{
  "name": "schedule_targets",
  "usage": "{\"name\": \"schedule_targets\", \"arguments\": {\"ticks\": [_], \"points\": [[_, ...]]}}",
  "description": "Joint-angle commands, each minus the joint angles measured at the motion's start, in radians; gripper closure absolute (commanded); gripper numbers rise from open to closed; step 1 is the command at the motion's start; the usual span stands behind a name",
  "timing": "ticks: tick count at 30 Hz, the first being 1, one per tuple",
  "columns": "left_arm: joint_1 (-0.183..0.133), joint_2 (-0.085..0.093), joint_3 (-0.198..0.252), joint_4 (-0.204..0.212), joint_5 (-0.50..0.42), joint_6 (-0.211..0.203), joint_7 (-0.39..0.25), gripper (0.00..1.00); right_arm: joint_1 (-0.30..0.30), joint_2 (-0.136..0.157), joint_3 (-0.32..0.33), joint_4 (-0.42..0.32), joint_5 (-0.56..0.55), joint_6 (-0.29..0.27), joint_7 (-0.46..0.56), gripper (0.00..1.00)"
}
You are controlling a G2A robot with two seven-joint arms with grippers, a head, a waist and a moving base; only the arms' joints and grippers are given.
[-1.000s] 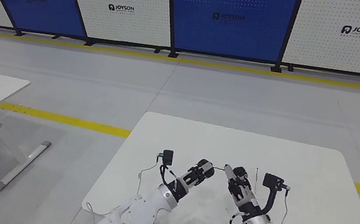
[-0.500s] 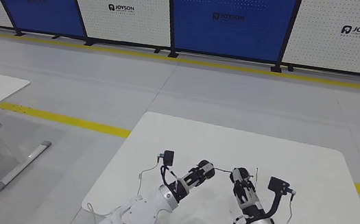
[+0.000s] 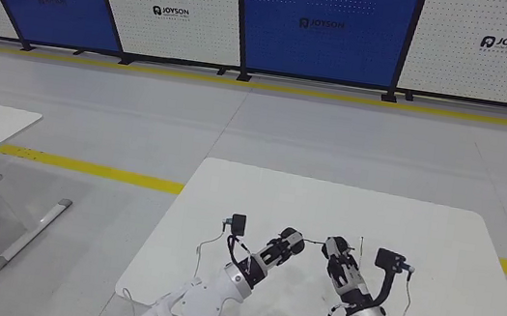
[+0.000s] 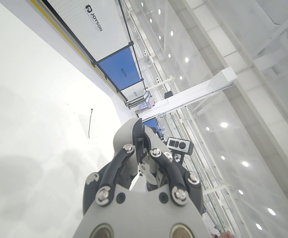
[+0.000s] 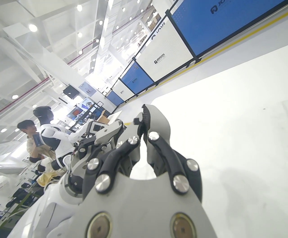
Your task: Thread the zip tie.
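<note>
Pinching a thin black zip tie [image 3: 312, 240] with left end effector [image 3: 294, 235] and right end effector [image 3: 327, 245], above the worktop [image 3: 419, 225].

Table [image 3: 438, 233] room lies open ahead; a spare zip tie [image 4: 90, 122] lies beside the right tool [image 3: 327, 246].

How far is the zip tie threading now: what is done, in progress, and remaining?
Done: the zip tie is picked up, held between the left gripper and the right gripper, both shut on it. In hand: the right gripper pinches its black end. Left: no closed loop shows, so the threading itself seems not yet done. A second tie lies on the table.
</note>
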Motion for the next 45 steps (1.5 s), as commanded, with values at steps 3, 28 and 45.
{"name": "schedule_targets", "arguments": {"ticks": [3,28,45], "points": [[-0.002,-0.001,0.003,0.001,0.017,0.009,0.012,0.92,-0.001,0.001,0.006,0.000,0.002,-0.001,0.005,1.00],[-0.015,-0.019,0.064,0.025,0.153,0.030,0.105,0.65,-0.016,0.003,0.018,-0.018,0.008,0.007,0.019,1.00],[-0.028,-0.026,0.072,0.037,0.158,0.026,0.094,1.00,-0.022,0.004,0.013,-0.027,-0.005,-0.005,0.025,1.00]]}}
